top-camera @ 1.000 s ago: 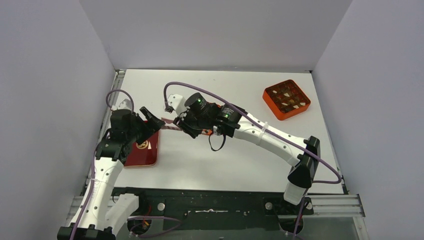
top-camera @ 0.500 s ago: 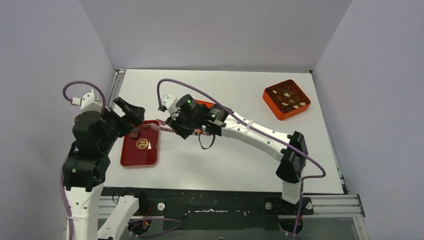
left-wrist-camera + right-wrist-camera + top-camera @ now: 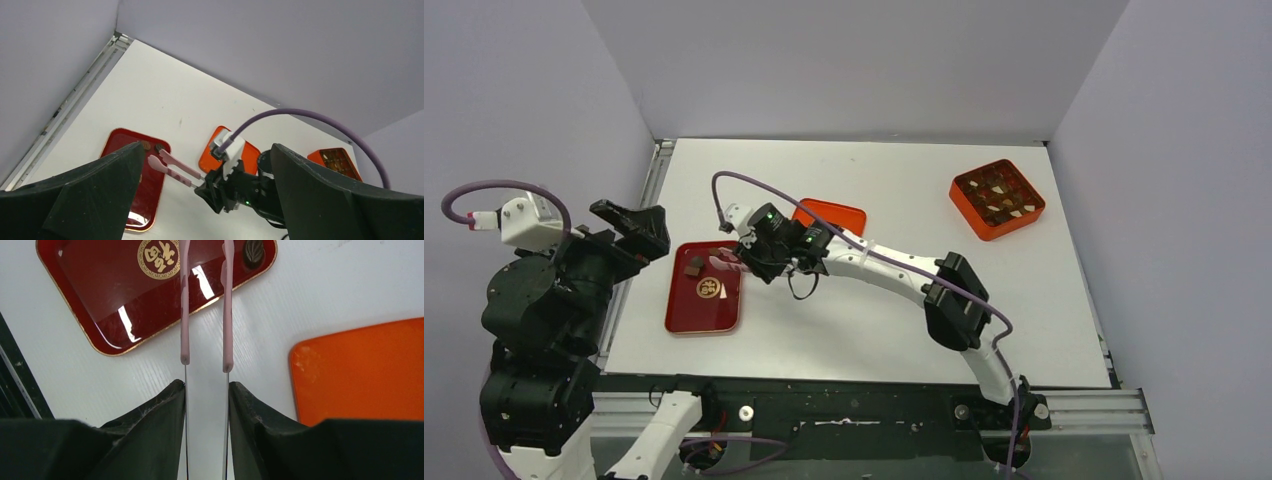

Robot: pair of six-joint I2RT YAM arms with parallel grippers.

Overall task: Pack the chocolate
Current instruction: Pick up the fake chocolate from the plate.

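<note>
The biggest thing is the flat white table (image 3: 904, 300), smooth and matte. Two white and black arms stand at its near edge. The left claw (image 3: 206, 150) hangs high over the table's left edge with its two blunt black fingers spread wide and nothing between them. The right claw (image 3: 206, 385) reaches low across the table and is closed narrowly on one pair of tongs (image 3: 184, 315), one finger pressed to the outside of each leg.

Just ahead of the right claw, under the far end of the tongs, lies one tray (image 3: 100, 295). It is a glossy dark red rectangle with rounded corners, a thin gold rim and a round gold emblem, and it shows streaks of glare. One box (image 3: 969, 214) sits well apart from both claws, behind the right claw near the far right of the table. It is square, bright orange, open on top and split into small cells. One lid (image 3: 365, 370), flat, matte orange and round-cornered, lies just beside the right claw on its right.

The tongs have two thin metal legs ending in slim pale pink arms. The arms run side by side with a gap between them, out over the tray.

Most of the chocolate (image 3: 999, 195) is in the box's cells, as dark brown and pale pieces too small to count. One dark, leaf-patterned oval piece lies on the tray at its corner, just to the right of the right-hand tong arm. Whether they touch cannot be told.
</note>
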